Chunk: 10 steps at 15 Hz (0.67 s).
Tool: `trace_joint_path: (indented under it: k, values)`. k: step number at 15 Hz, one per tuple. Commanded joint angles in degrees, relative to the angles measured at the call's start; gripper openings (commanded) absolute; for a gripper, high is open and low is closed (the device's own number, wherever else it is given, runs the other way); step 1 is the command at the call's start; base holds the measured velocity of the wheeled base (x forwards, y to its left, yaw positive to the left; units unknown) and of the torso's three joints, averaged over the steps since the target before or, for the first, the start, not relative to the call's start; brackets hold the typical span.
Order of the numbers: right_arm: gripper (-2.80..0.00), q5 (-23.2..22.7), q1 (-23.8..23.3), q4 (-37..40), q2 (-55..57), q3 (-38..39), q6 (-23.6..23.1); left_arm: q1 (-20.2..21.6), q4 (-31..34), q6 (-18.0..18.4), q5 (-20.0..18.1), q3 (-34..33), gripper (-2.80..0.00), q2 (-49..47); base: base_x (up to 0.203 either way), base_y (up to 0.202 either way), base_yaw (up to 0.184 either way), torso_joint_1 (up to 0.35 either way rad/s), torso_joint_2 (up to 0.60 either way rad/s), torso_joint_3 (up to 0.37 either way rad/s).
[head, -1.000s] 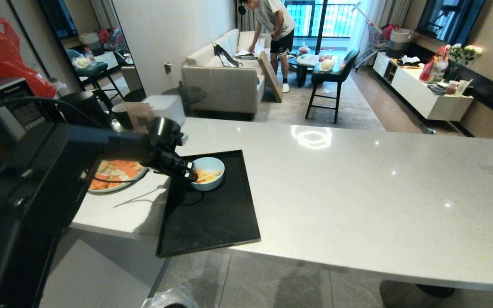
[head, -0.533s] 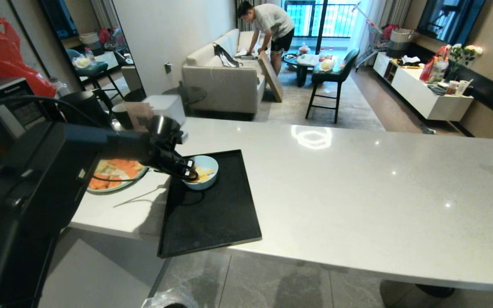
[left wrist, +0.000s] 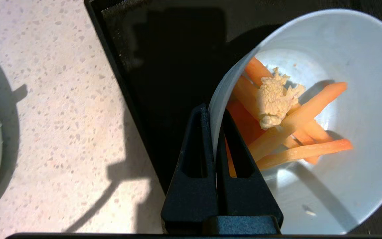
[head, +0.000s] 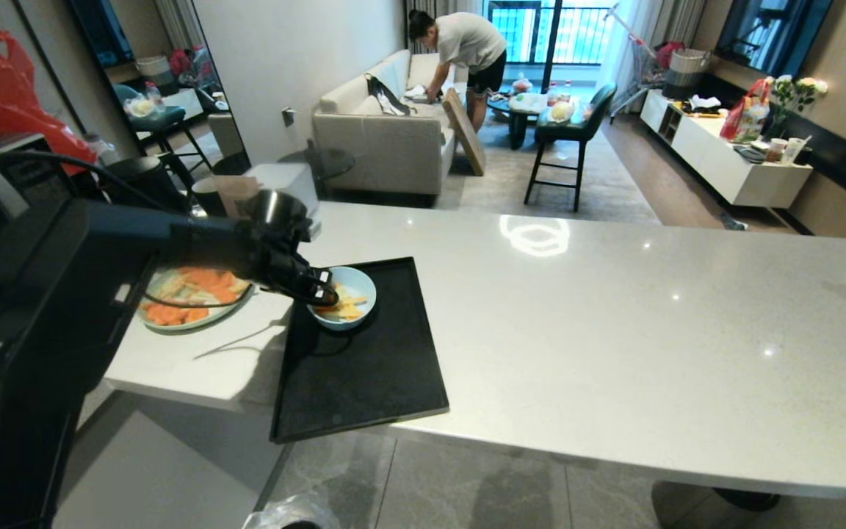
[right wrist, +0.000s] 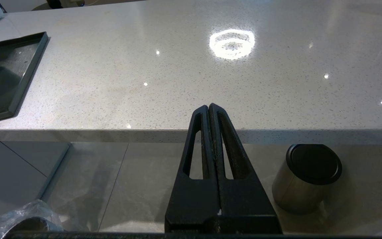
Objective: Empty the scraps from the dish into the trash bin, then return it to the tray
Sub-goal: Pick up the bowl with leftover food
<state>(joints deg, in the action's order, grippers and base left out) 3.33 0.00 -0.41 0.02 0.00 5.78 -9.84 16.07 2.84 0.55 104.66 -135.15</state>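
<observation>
The dish (head: 346, 294), a small pale-blue bowl, is over the back left part of the black tray (head: 364, 367) and looks slightly tilted. My left gripper (head: 324, 296) is shut on its left rim. In the left wrist view the gripper (left wrist: 213, 114) has one finger inside the dish (left wrist: 360, 99) and one outside. The scraps (left wrist: 297, 132) are orange strips and a pale chunk lying in the bowl. The trash bin (head: 294, 514), lined with crinkled plastic, stands on the floor below the tray's front edge. My right gripper (right wrist: 209, 108) hangs shut and empty higher than the counter edge.
A pale-green plate of orange slices (head: 188, 297) sits on the counter left of the tray. A steel cylinder bin with a black lid (right wrist: 307, 176) stands on the floor under the counter. A person bends over a sofa far behind.
My left gripper has shut on the dish's rim. The dish has shifted a little to the left on the tray and tipped slightly.
</observation>
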Motion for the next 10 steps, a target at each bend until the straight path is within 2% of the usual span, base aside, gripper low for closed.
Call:
trace_joint_path:
  k: [1, 6, 10]
  values:
    - [-2.8, 0.0, 0.0, 0.0, 0.0, 0.0, 0.0, 0.1, 0.0, -0.1, 0.0, -3.0, -2.8, 3.5, 0.0, 0.0, 0.0, 0.0, 0.0, 0.0]
    - [-2.8, 0.0, 0.0, 0.0, 0.1, 0.0, 0.0, 0.9, 0.1, -0.6, -0.1, -14.1, -2.8, 12.3, 0.0, 0.0, 0.0, 0.0, 0.0, 0.0]
    - [-2.8, 0.0, 0.0, 0.0, 0.1, 0.0, 0.0, 2.3, 0.1, -2.5, -0.2, -22.9, -2.8, 20.8, 0.0, 0.0, 0.0, 0.0, 0.0, 0.0]
